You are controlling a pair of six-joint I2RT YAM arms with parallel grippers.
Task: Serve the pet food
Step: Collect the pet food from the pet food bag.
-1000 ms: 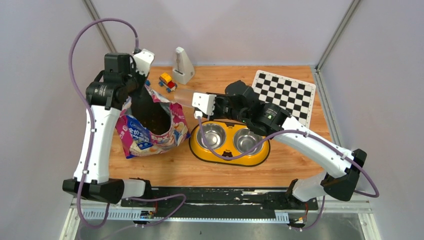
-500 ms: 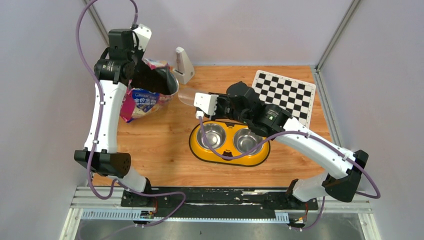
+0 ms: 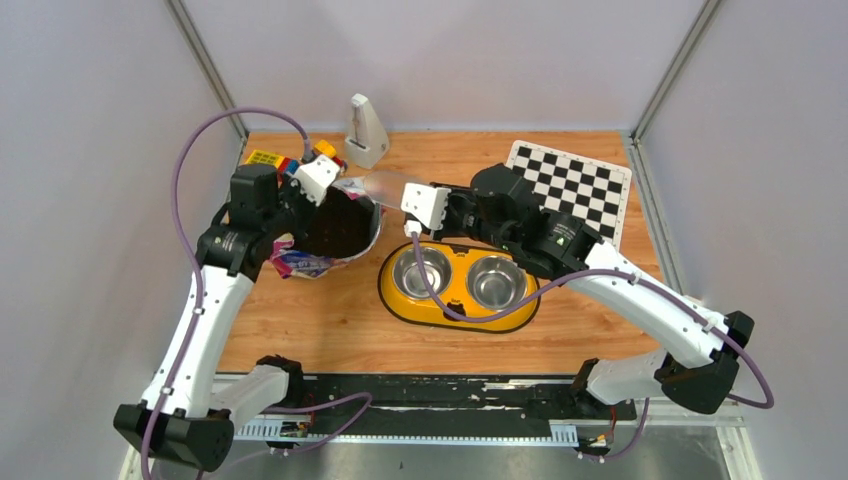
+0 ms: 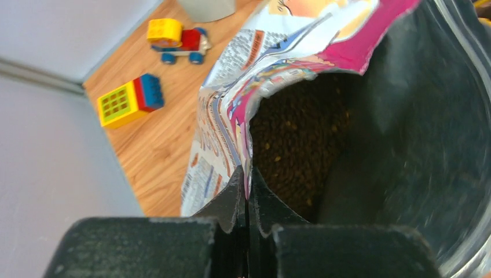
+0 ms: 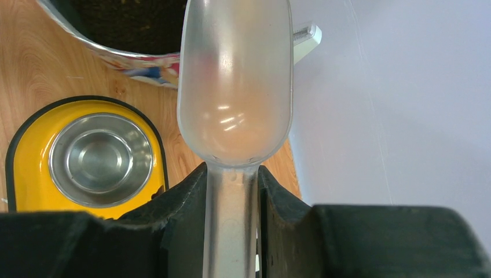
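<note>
Though dark from above, kibble (image 4: pixel 292 142) plain wrist-side; left jaws tight on bag (image 4: pixel 223 110), right jaws on scoop (image 5: pixel 234 87).

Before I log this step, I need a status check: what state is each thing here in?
cat food bag, open at the top
pet food, inside the bag, none served
scoop, empty, at the bag's mouth
feeder, both steel bowls empty
left hand, shut on the bag's rim
right hand, shut on the scoop's handle
</note>
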